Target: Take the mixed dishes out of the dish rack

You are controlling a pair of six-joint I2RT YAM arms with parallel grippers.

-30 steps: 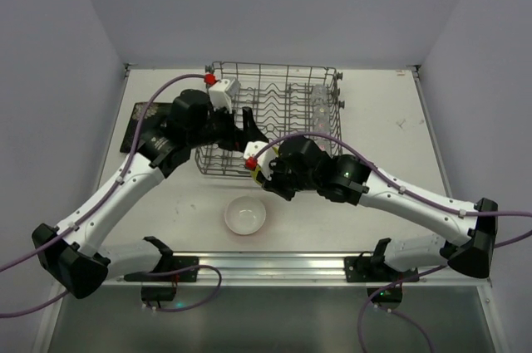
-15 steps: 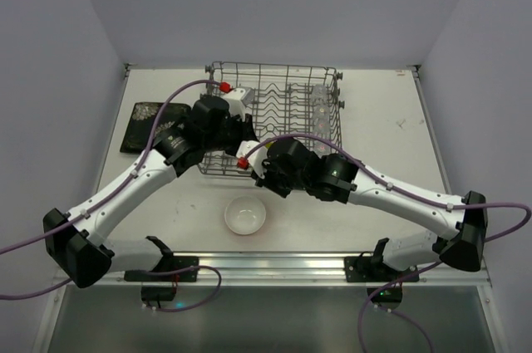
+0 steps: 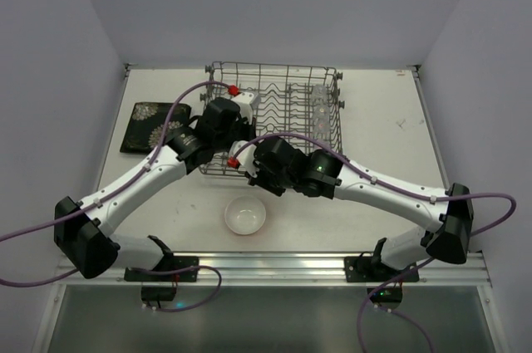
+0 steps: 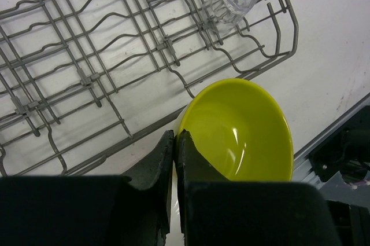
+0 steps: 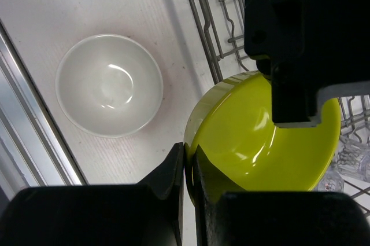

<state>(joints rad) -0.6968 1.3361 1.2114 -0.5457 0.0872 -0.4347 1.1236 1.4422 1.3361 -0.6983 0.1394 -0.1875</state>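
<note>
**Two Grips on One Bowl at the Rack's Near Edge**

The left gripper (image 4: 175, 139) had its fingers (image 4: 157, 168) pressed almost together on the rim of the yellow-green bowl (image 4: 240, 133), with only the thin wall between them. The right gripper (image 5: 185, 152) was pinched just as tight on the same rim at another spot, so both arms held the one bowl at once. The bowl appeared to hang at the near edge of the dish rack (image 3: 274, 91), partly over wire and partly over the table (image 3: 382, 120).

This looked like a handover. To do it well, only one grip should let go, and fully, before the other arm moved. A pull while both pinches held would likely twist the slick rim out of one of them. The releasing fingers should back straight off the rim, and the carrying arm should lift above the tines before swinging away.

The yellow-green bowl had nothing in it. The dish rack held clear glasses (image 3: 320, 102) along its right side, and the arms hid part of its left. On the table, a white-inside bowl (image 5: 110, 84) sat upright near the front with nothing in it. A flowered plate (image 3: 154, 126) lay flat to the rack's left.
</note>
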